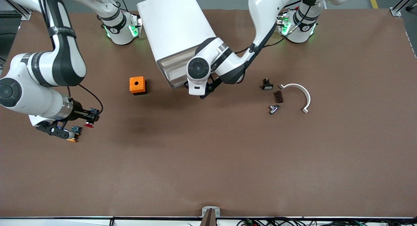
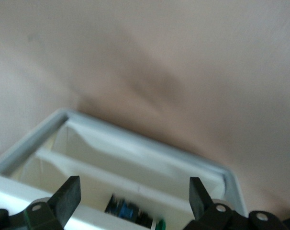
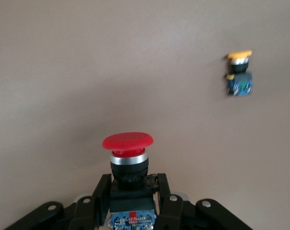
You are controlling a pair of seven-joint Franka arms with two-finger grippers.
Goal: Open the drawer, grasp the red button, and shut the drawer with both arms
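Clamping the red-capped, black-bodied push button by its body, cap outward along the fingers, the right gripper hangs above an orange-yellow-capped button, while the left gripper, fingers apart, overhangs the white drawer.

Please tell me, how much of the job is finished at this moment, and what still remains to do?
Done: the drawer of the white cabinet stands open, and the right gripper holds the red button over the table's right-arm end. In hand: the open left gripper is at the drawer's front. Left: closing the drawer. The orange-yellow button lies on the table.
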